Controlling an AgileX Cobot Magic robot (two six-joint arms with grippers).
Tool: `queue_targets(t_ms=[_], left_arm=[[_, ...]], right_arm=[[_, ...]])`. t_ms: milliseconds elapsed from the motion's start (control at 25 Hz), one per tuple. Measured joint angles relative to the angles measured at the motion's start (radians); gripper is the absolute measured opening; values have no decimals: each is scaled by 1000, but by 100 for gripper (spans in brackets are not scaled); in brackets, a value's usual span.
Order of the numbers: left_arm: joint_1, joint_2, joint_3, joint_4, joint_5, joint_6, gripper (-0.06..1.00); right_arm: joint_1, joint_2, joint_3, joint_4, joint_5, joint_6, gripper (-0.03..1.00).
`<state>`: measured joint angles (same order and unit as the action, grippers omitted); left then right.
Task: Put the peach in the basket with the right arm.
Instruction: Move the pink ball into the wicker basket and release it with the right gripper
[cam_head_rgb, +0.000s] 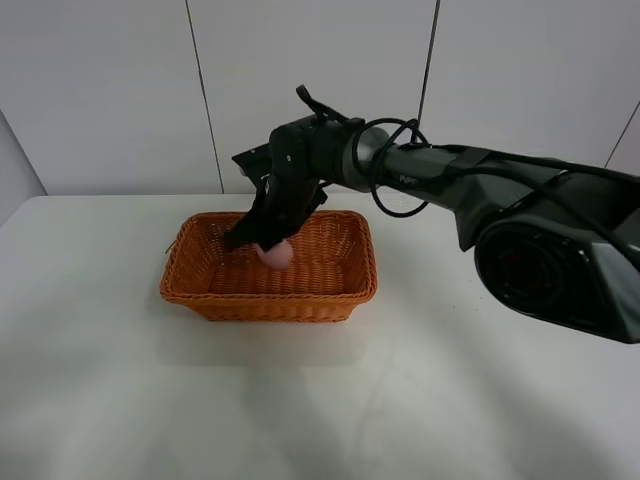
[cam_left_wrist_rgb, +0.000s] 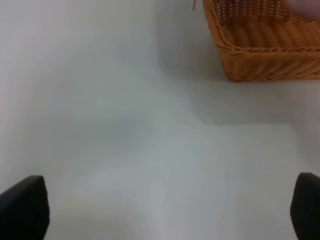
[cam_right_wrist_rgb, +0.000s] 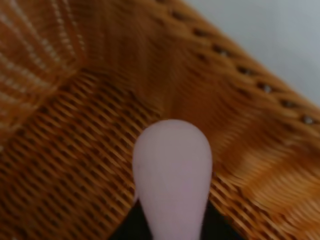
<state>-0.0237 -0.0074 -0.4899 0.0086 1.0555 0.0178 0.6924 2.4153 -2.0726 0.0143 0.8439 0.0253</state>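
The orange-brown wicker basket (cam_head_rgb: 270, 300) stands on the white table left of centre. My right arm reaches across from the right, and its black gripper (cam_head_rgb: 262, 240) points down into the basket. It is shut on the small pink peach (cam_head_rgb: 275, 254), which sits inside the rim above the woven floor. In the right wrist view the peach (cam_right_wrist_rgb: 172, 170) fills the middle with its rounded end up, dark fingers at its base and basket weave (cam_right_wrist_rgb: 75, 150) behind. My left gripper (cam_left_wrist_rgb: 165, 205) is open over bare table, with a basket corner (cam_left_wrist_rgb: 265, 50) ahead of it.
The white table (cam_head_rgb: 120, 400) stretches around the basket, with a pale panelled wall (cam_head_rgb: 110, 90) behind it. The right arm's black body and cables (cam_head_rgb: 540, 250) fill the right side of the high view.
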Motion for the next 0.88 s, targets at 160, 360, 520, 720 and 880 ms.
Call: queue_targets(t_ms=[160, 360, 520, 720, 880], left_arm=[[0, 0, 0, 0, 0, 0, 99], [0, 0, 0, 0, 0, 0, 99], [0, 0, 0, 0, 0, 0, 99], [0, 0, 0, 0, 0, 0, 99], [0, 0, 0, 0, 0, 0, 99]], right_arm=[[0, 11, 0, -1, 5, 0, 54], [0, 8, -19, -1, 28, 0, 68], [0, 8, -137, -1, 147, -2, 69], [0, -3, -356, -5, 317, -3, 69], [-2, -40, -384, -5, 322, -3, 69]])
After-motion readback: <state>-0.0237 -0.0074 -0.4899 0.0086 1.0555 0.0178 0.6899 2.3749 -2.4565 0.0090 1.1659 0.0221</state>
